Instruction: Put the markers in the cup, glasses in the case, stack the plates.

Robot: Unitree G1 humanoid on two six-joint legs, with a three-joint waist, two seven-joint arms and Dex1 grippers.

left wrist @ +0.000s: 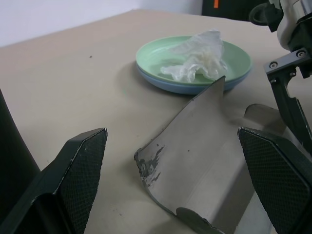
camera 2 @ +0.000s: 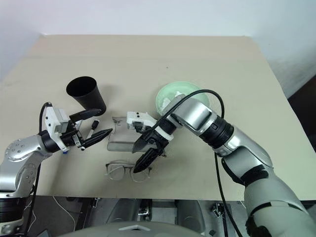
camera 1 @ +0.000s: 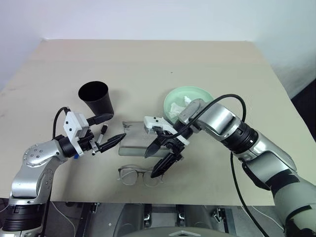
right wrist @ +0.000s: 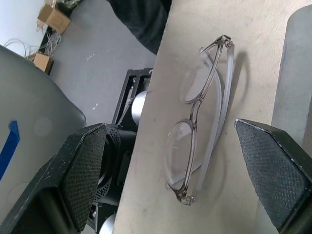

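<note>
We are hovering our right gripper (camera 1: 160, 159), jaws spread wide and holding nothing, just above the glasses (camera 1: 139, 175) lying at the table's near edge; left gripper (camera 1: 109, 143) waiting open beside the case (camera 1: 134, 139)

Your right tool (camera 1: 162, 157) hangs open just above the glasses (camera 1: 139, 175), beside the grey case (camera 1: 134, 138) on the counter (camera 1: 148, 69).

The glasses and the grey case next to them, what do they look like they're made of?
The glasses: probably plastic, glossy and translucent, since the table shows through the thin rims and arms; the lenses are clear. The case: seemingly felt or a similar stiff fabric, matte grey, with no shine, a thin flap standing up on its own, and a scuffed dark patch near one edge.
</note>
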